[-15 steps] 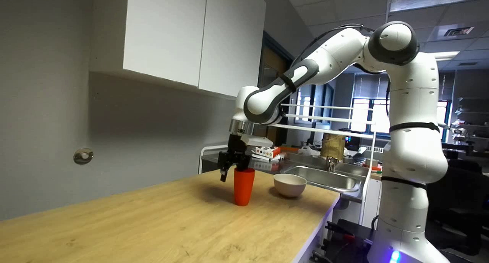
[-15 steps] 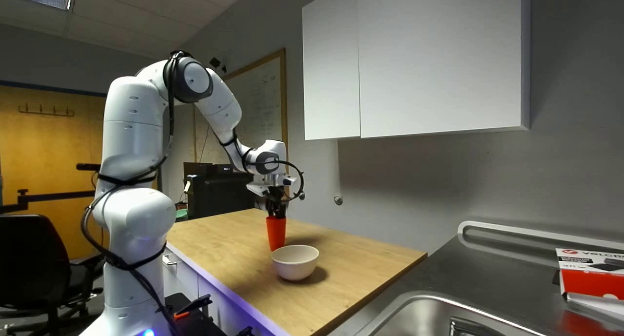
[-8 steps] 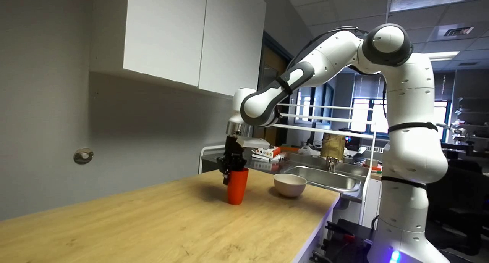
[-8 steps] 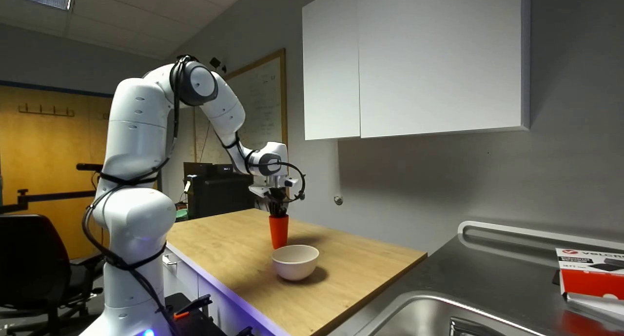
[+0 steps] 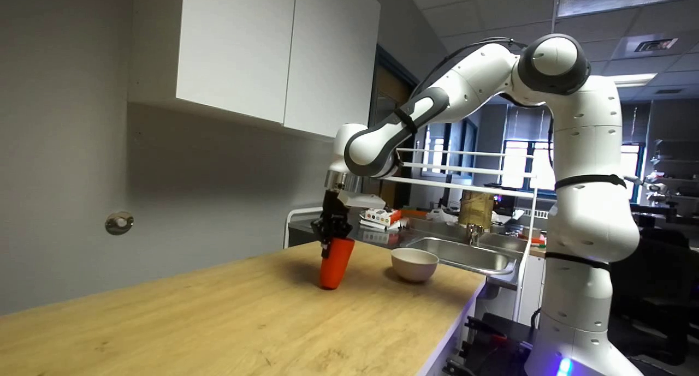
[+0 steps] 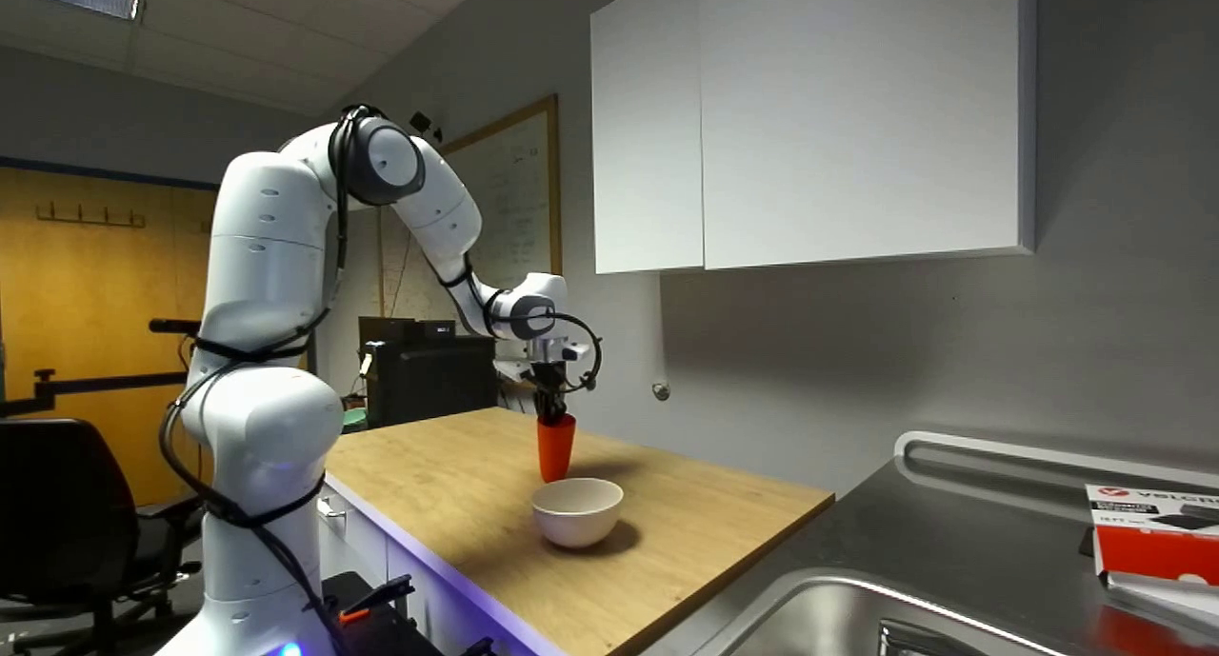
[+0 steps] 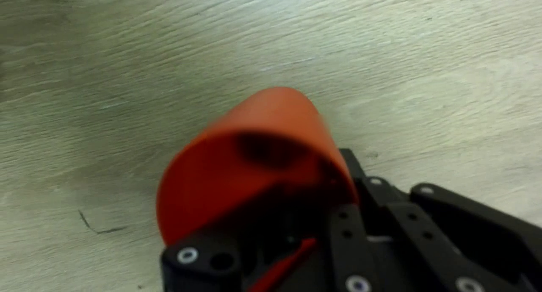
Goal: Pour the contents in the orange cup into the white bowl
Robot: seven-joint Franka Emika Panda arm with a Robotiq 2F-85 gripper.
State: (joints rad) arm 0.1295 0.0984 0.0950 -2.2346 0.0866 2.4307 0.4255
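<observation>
Jaws pinch the tilted orange cup [image 5: 336, 264] (straddling its wall). The white bowl [image 5: 414, 266] stands near it on the tabletop [image 5: 256, 313].

Sink [image 6: 809, 623], wall cabinet [image 6: 809, 118], whiteboard [image 6: 509, 199] and office chair [image 6: 67, 513] suggest a lab or office kitchenette.

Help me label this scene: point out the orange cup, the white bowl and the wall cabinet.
Orange cup [image 5: 337, 264], in an exterior view: outer side, mid-height.
White bowl [image 5: 415, 269], in an exterior view: outer wall.
Wall cabinet [image 6: 838, 123], in an exterior view: front of a door.
</observation>
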